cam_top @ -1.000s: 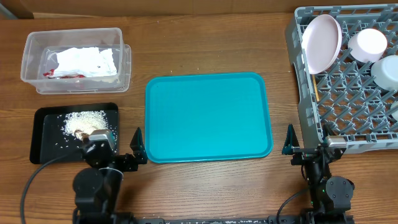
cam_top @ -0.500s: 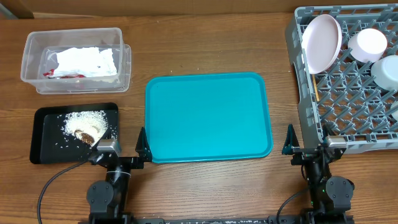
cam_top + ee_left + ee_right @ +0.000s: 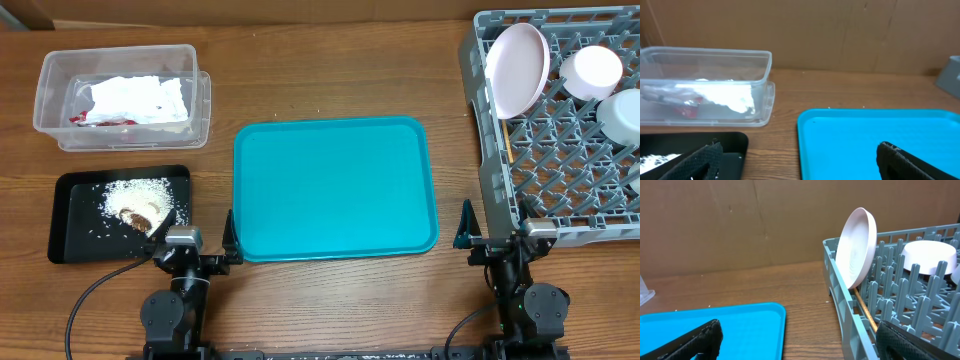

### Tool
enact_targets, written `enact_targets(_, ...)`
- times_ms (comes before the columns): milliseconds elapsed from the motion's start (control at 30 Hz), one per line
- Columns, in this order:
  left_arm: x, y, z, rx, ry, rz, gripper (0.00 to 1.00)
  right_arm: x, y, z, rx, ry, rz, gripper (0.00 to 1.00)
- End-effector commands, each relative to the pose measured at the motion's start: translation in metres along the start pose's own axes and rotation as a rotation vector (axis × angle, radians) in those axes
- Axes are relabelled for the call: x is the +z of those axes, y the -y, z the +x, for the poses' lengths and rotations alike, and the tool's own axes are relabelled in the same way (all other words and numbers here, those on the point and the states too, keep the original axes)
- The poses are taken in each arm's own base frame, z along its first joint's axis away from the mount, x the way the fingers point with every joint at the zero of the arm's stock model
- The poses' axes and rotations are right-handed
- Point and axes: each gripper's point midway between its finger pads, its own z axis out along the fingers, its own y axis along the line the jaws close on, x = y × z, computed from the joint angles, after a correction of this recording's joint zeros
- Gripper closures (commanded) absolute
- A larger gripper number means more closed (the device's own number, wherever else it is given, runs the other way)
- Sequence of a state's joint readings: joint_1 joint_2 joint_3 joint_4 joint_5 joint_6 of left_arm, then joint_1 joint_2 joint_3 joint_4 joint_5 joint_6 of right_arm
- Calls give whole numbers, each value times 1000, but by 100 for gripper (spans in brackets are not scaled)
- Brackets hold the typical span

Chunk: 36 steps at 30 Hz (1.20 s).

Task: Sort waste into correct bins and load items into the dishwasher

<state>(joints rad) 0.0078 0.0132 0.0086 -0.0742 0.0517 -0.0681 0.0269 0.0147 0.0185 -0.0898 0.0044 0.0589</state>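
Observation:
Crumpled white napkins (image 3: 135, 98) and a red wrapper (image 3: 85, 119) lie in the clear tub (image 3: 50, 70). Brown scraps with rice crumbs (image 3: 135, 200) sit on the black tray (image 3: 70, 235). In the grey dish rack (image 3: 490, 170) a round plate (image 3: 518, 68) stands on edge, beside a pinkish-white bowl (image 3: 592, 70), a white bowl (image 3: 622, 115) and chopsticks (image 3: 507, 140). My left gripper (image 3: 200, 228) (image 3: 800, 167) is open and empty between the black tray and the teal tray. My right gripper (image 3: 495, 228) (image 3: 805, 347) is open and empty at the rack's near left corner.
The large teal tray (image 3: 335, 185) lies in the middle of the wooden table with nothing on it. The tub (image 3: 707, 85) stands at the back left, the rack (image 3: 850, 315) at the right. A cardboard wall closes the far side.
The left arm has settled lower, gripper still open. The right arm has not moved.

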Motion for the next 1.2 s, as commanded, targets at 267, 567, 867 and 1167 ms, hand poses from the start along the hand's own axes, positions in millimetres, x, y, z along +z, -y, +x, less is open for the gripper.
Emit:
enact_targets(267, 0, -1, 0, 107, 4, -5, 0, 0, 0, 1, -4, 7, 1, 0)
enact_targets(567, 0, -1, 0, 107, 4, -5, 0, 0, 0, 1, -4, 7, 1, 0)
enact_targets(867, 0, -1, 0, 106, 4, -5, 0, 0, 0, 1, -4, 7, 1, 0)
enact_targets(1167, 0, -1, 0, 107, 4, -5, 0, 0, 0, 1, -4, 7, 1, 0)
